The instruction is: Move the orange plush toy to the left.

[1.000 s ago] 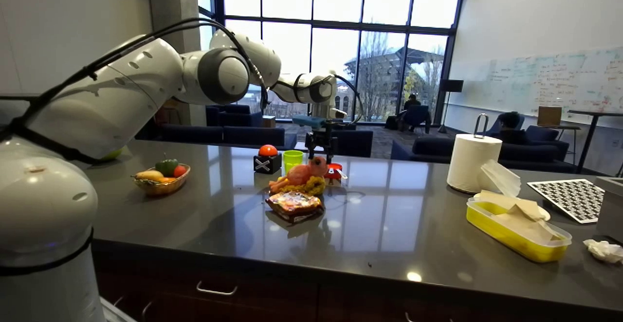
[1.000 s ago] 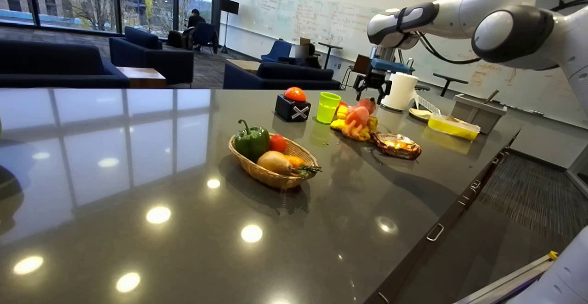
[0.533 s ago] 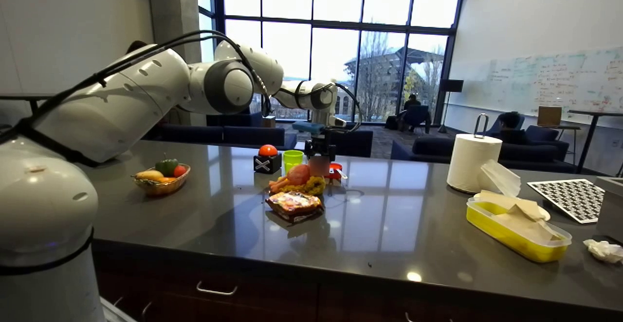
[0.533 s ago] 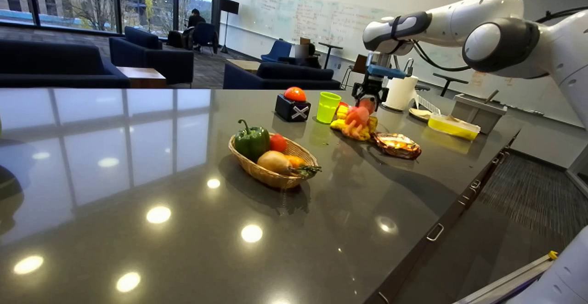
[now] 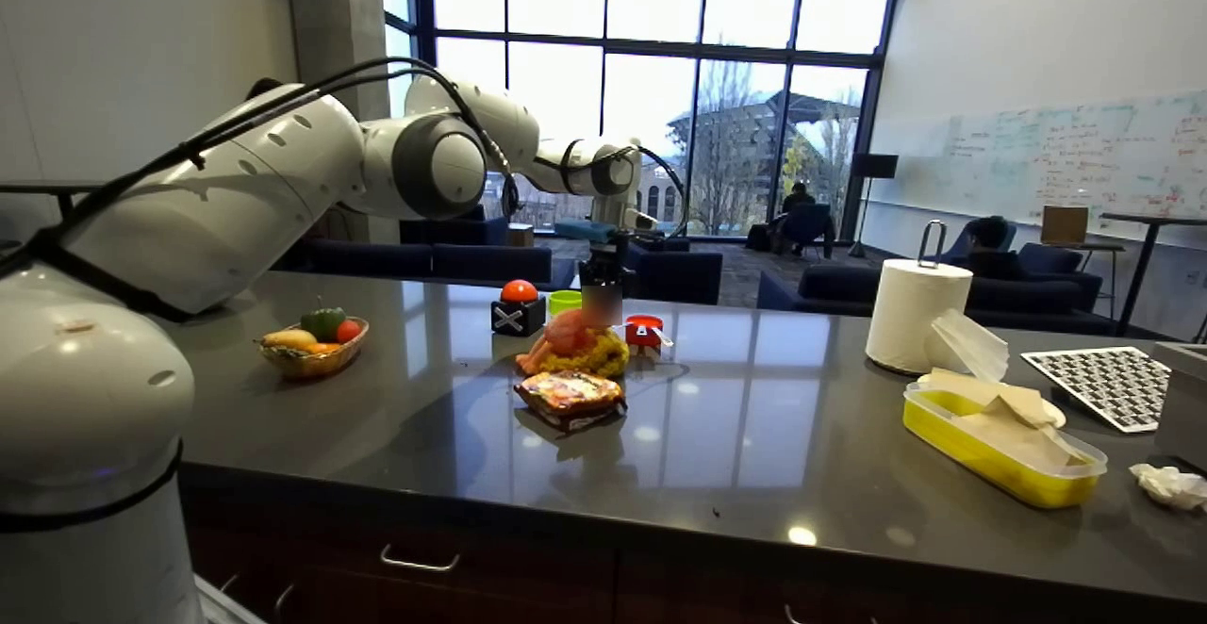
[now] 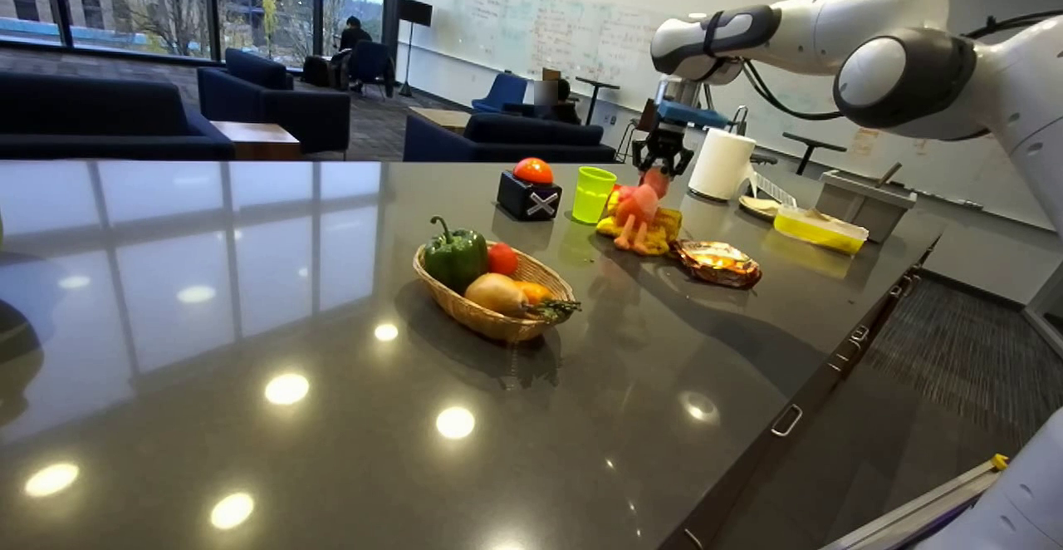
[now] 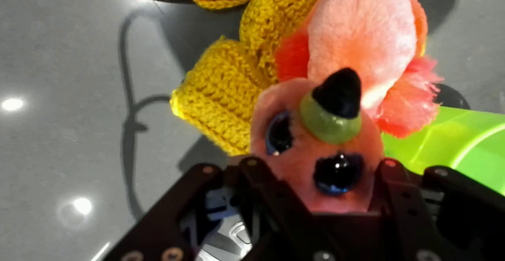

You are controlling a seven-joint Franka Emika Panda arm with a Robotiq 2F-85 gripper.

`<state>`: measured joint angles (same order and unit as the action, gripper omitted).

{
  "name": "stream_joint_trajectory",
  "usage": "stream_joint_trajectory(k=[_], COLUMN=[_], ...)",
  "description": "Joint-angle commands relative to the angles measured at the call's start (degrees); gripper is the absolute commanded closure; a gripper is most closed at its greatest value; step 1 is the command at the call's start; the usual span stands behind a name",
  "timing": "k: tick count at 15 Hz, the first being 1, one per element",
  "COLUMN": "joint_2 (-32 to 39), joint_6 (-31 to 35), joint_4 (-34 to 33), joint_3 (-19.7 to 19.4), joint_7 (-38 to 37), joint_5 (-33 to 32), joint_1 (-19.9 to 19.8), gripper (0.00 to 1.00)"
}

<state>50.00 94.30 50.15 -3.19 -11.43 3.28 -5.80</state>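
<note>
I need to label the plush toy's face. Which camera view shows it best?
The wrist view: both eyes and the beak of the plush toy show there up close. Both exterior views show it much smaller, and its eyes and beak can't be made out.

Orange-pink plush toy (image 7: 347, 95), 1; lime-green cup (image 6: 592, 197), 1; orange-domed black box (image 6: 530, 192), 1; oval wicker basket (image 6: 482, 324), 1 — visible produce (image 6: 494, 293) inside, 4.

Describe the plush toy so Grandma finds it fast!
Find the grey counter, then the robot's black hand above it. That hand holds a pink-orange plush toy. Unlike the yellow woolly thing near it, this toy shows shiny eyes and a black-tipped beak.
</note>
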Motion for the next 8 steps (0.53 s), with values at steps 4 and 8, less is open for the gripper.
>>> stream_joint_trajectory(k=[4,8], joint_2=[-8.82,-13.67], joint_6=[-7.85,-9.77], joint_4=[5.48,9.1], joint_3=[0.35,1.37], joint_7=[-5.68,-4.22], joint_5=[-0.22,-0.97], joint_1=[4.96,8.95], gripper=[0.79,0.79])
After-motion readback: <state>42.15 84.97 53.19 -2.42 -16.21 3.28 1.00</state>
